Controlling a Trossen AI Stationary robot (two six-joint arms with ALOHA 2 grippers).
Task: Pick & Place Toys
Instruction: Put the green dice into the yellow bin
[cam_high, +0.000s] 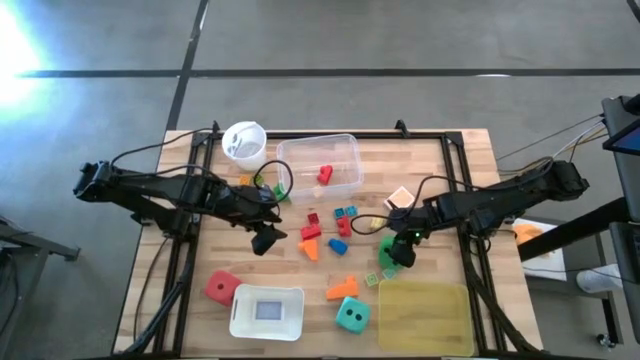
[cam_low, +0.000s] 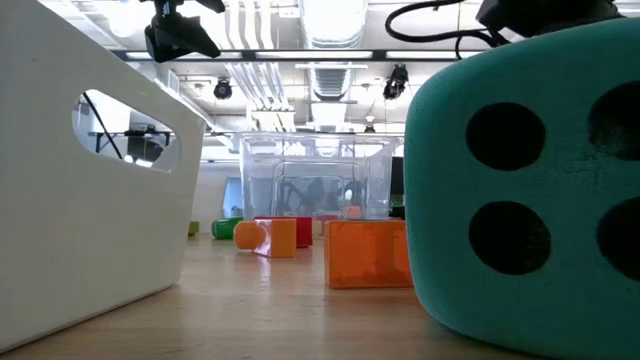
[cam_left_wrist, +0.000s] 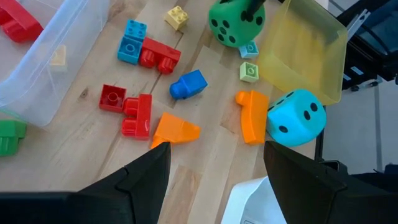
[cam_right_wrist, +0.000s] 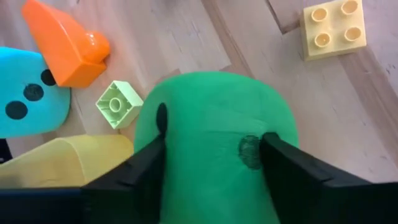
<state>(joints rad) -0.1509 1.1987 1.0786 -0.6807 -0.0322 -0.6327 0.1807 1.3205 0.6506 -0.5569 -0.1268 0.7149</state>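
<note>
**Green die pinched, soft under the fingers**

Right gripper (cam_right_wrist: 211, 155) clamped on the green die (cam_right_wrist: 214, 149), one dark finger on each flank, pressed into the dotted faces, right beside the black dots. Looks like foam: rounded corners, matte skin, seemingly a slight dent at each pad, though hard to be sure at this closeness. Probably light and forgiving, not slippery, not fragile; best taken across two opposite faces near the middle, with a firm squeeze so it cannot squirm out. Sits toward the right edge of the table (cam_high: 440, 160), just above the yellow tray (cam_high: 425, 320) at the near right corner.

Close around the die: a pale green block (cam_right_wrist: 117, 104), an orange wedge (cam_right_wrist: 65, 46), the teal die (cam_right_wrist: 28, 99), a pale yellow block (cam_right_wrist: 333, 28). Hard plastic by the look, stiff and smooth, small enough to need a pinch on the flat sides, not on the studs.

Left gripper (cam_left_wrist: 214, 168) spread wide, holding nothing, hovering over the middle of the table above the orange block (cam_left_wrist: 174, 130), red blocks (cam_left_wrist: 134, 112) and blue block (cam_left_wrist: 189, 85).

Farther out: clear tub (cam_high: 320, 165) at the far edge with a red piece (cam_high: 325, 175) inside, white cup (cam_high: 243, 140) beside it, red die (cam_high: 220, 288) and white bin (cam_high: 265, 312) at the near edge.
</note>
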